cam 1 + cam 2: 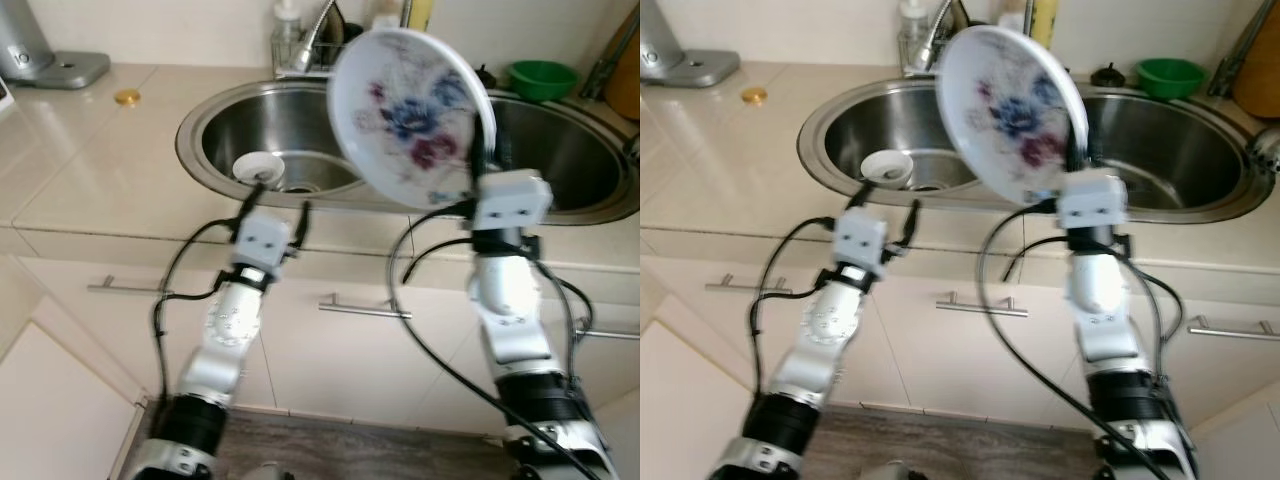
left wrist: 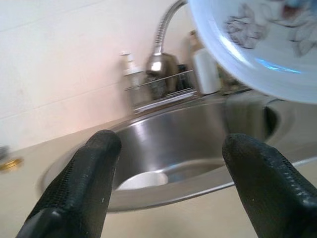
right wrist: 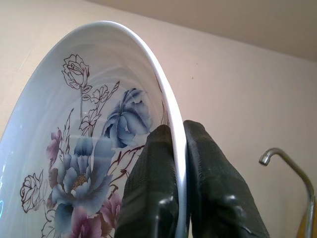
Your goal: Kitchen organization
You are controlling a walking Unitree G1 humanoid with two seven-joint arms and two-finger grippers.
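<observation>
One flowered plate (image 1: 412, 115) is up: our right gripper (image 3: 179, 148) pinches its rim, tilted above the sink (image 1: 240, 110). Our left gripper (image 1: 274, 200) waits open over the worktop (image 1: 90, 170) edge. Stowing it remains.

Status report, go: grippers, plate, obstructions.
Right gripper shut on floral plate rim, held tilted above the sink. Left gripper open at sink's front edge. Small white dish in the basin.

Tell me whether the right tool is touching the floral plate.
Touching. The right wrist view shows the right tool with one black finger on each face of the floral plate, pinching its rim; the left eye view shows the plate held tilted above the sink.
</observation>
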